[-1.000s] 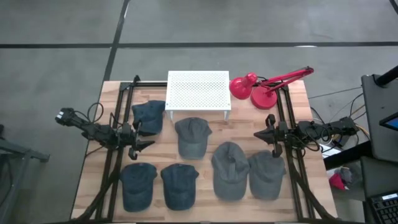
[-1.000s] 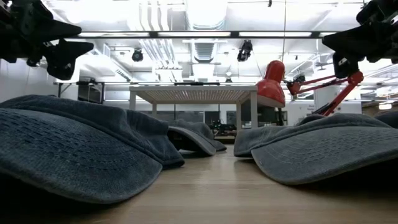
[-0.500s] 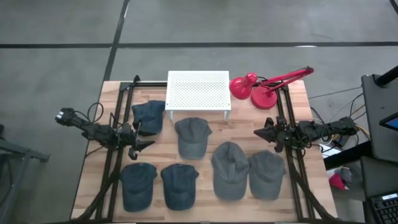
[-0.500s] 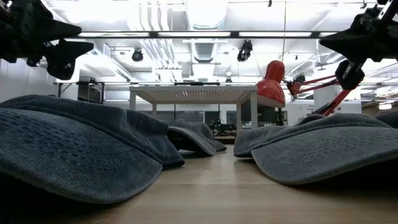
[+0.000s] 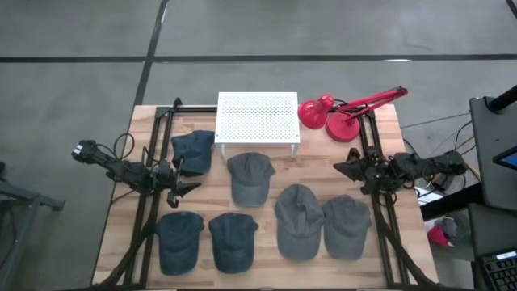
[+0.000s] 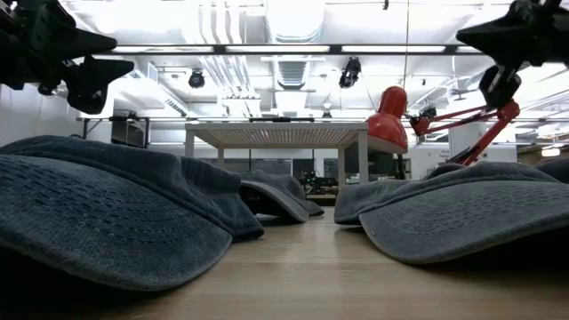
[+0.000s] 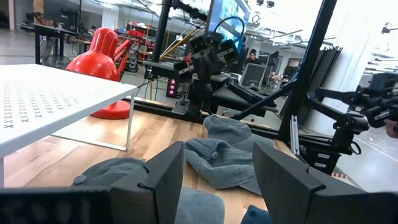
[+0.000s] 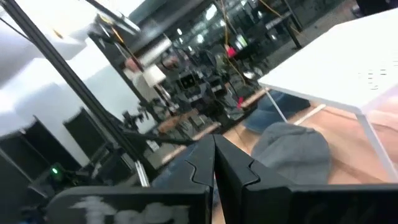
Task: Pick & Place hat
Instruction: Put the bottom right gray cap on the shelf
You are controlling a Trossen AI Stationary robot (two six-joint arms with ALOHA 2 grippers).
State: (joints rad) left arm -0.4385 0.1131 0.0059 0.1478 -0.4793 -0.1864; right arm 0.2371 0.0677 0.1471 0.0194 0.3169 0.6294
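Six caps lie crown up on the wooden table in the high view: dark blue ones and grey ones. My left gripper hovers open between the far-left blue cap and the near-left one, touching neither. My right gripper is shut and empty, in the air above the table's right side, just beyond the rightmost grey cap. In the low view both grippers hang high over the caps.
A white perforated rack stands at the far middle of the table, with a red desk lamp to its right. Black frame rails run along both sides. Bare wood shows between rack and grey caps.
My right gripper has risen and drawn back a little toward the table's right and far side, tipping as it went. The caps have not moved.
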